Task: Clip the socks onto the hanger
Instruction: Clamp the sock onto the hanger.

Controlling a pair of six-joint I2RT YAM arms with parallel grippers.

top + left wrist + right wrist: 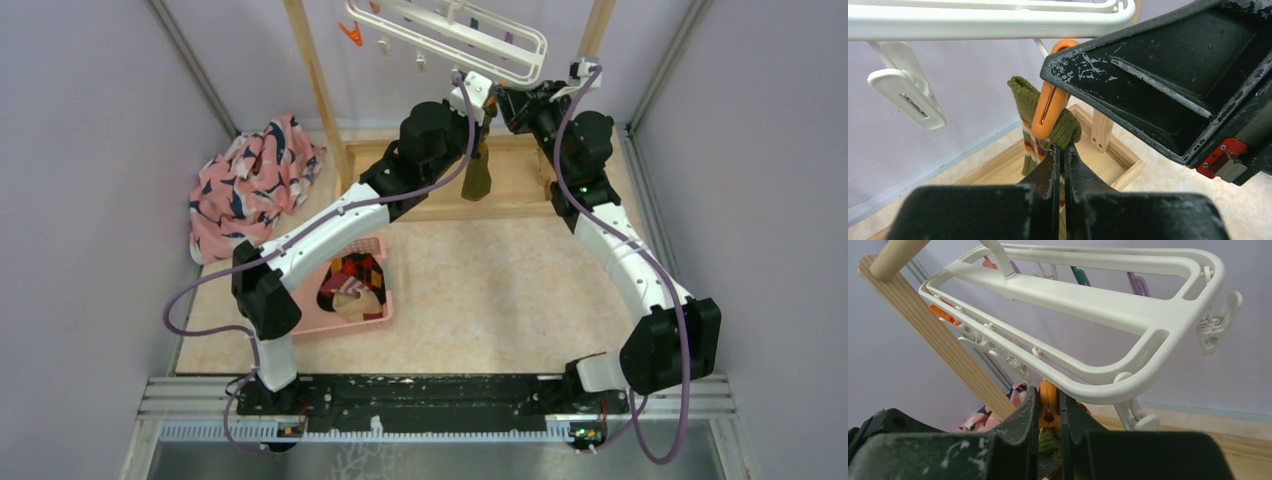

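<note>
Left wrist view: left hand [1062, 153] pinches olive sock [1021, 96] under orange clip [1046, 116], which right hand [1048, 401] squeezes.

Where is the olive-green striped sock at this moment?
In the top external view the olive-green striped sock hangs at back centre, under the white plastic hanger, at an orange plastic clip.
</note>
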